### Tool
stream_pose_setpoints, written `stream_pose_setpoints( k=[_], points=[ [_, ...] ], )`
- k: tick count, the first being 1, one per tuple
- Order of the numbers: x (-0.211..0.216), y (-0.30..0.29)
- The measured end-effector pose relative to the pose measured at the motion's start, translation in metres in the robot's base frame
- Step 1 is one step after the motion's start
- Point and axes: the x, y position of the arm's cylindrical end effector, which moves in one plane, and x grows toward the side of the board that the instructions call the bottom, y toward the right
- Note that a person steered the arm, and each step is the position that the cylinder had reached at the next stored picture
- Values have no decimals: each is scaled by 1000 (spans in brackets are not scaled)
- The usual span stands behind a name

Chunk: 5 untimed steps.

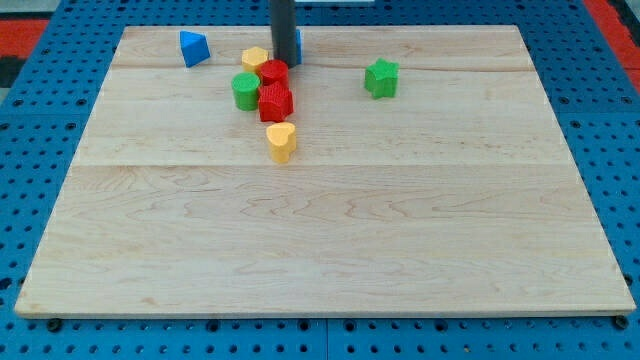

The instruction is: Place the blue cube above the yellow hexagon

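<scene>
The blue cube (298, 46) sits near the view's top and is mostly hidden behind my dark rod; only its right edge shows. The yellow hexagon (254, 58) lies just to the left of the rod. My tip (283, 64) rests between the two, touching or almost touching the blue cube's left side, right above a red cylinder (274, 72).
A red star-like block (276, 101) sits below the red cylinder, with a green cylinder (245, 91) to its left. A yellow heart-shaped block (282, 142) lies lower. A blue triangle (194, 47) is at top left, a green star (381, 78) at right. The wooden board (320, 240) carries them all.
</scene>
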Motion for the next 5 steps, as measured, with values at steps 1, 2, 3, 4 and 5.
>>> stream_pose_setpoints(
  k=[1,2,3,4,5],
  points=[
    [4,-14],
    [14,8],
    [-4,45],
    [-34,51],
    [-34,20]
  ],
)
